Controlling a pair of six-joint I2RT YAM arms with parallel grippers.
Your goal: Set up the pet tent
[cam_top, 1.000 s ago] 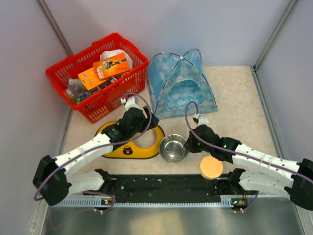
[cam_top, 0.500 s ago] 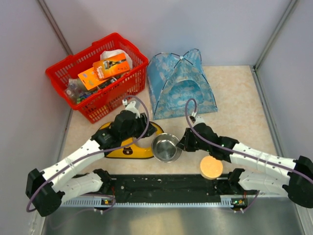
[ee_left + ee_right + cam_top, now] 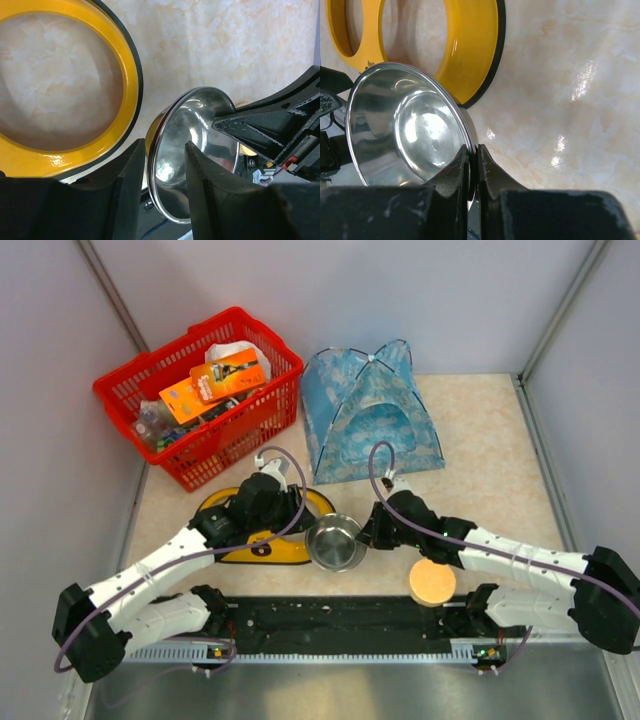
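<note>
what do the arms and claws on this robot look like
The left arm and right arm are built from white tubular links joined by black joints, with a thin purple cable looping along each. The left claw and right claw have matte black, blocky fingers that taper toward the tips.
</note>
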